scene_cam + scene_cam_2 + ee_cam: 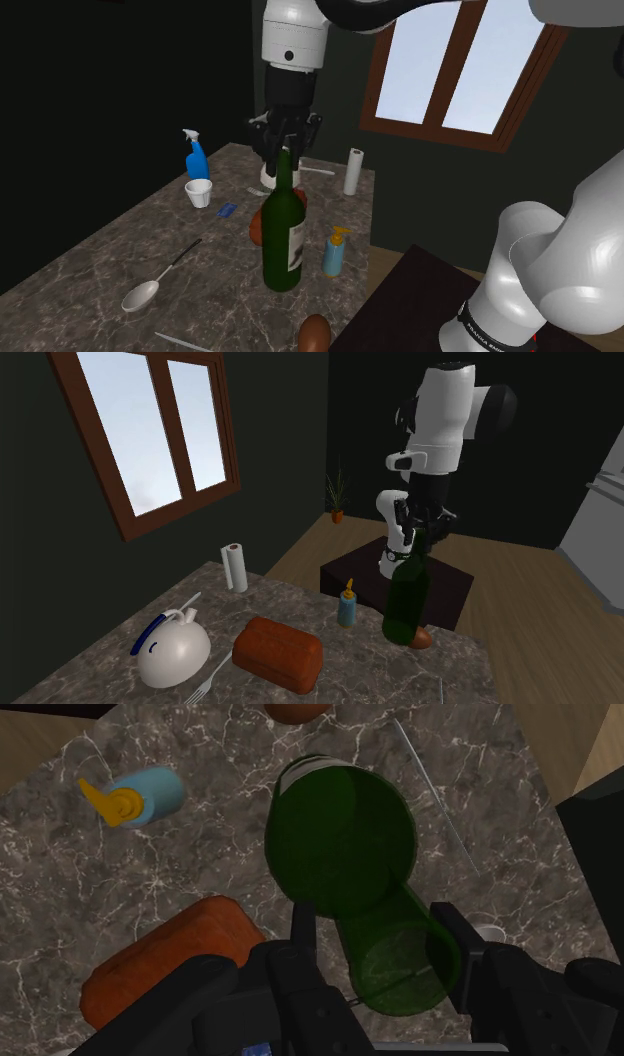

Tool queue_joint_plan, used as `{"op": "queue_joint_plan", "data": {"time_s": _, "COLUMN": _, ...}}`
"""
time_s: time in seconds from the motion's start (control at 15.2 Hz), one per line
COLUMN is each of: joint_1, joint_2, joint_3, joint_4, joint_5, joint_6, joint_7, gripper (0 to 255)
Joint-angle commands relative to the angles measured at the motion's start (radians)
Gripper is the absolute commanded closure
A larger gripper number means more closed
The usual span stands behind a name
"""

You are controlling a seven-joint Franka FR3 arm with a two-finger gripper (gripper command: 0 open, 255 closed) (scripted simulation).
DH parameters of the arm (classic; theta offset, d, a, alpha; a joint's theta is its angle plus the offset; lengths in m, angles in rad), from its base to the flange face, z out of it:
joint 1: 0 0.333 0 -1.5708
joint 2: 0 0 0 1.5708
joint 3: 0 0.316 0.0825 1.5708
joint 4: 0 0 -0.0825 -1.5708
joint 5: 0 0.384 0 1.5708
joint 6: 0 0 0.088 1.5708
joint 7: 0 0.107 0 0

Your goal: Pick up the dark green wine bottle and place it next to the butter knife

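Squarely in the middle of the shoulder view, the dark green wine bottle point(283, 230) stands upright on the marbled counter point(120, 250), with a small blue dispenser point(335, 252) just to its right. The gripper point(285, 150) straddles the bottle's neck with its fingers parted; the wrist view shows a gap beside one finger.

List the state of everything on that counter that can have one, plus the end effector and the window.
wine bottle, upright
end effector, pointing down at the bottle's neck, grip unclear
spray bottle, upright
white cup, upright
paper towel roll, standing on end
pump bottle, upright
spoon, lying flat
window, shut
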Motion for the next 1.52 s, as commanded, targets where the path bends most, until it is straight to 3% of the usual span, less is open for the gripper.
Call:
{"op": "queue_joint_plan", "data": {"time_s": 0.0, "joint_1": 0.000, "joint_2": -0.001, "joint_3": 0.000, "joint_4": -0.027, "joint_5": 0.001, "joint_6": 0.027, "joint_7": -0.002, "gripper": 255}}
{"op": "queue_joint_plan", "data": {"time_s": 1.45, "joint_1": 0.004, "joint_2": 0.037, "joint_3": 0.011, "joint_4": -0.288, "joint_5": 0.005, "joint_6": 0.326, "joint_7": -0.009, "gripper": 255}}
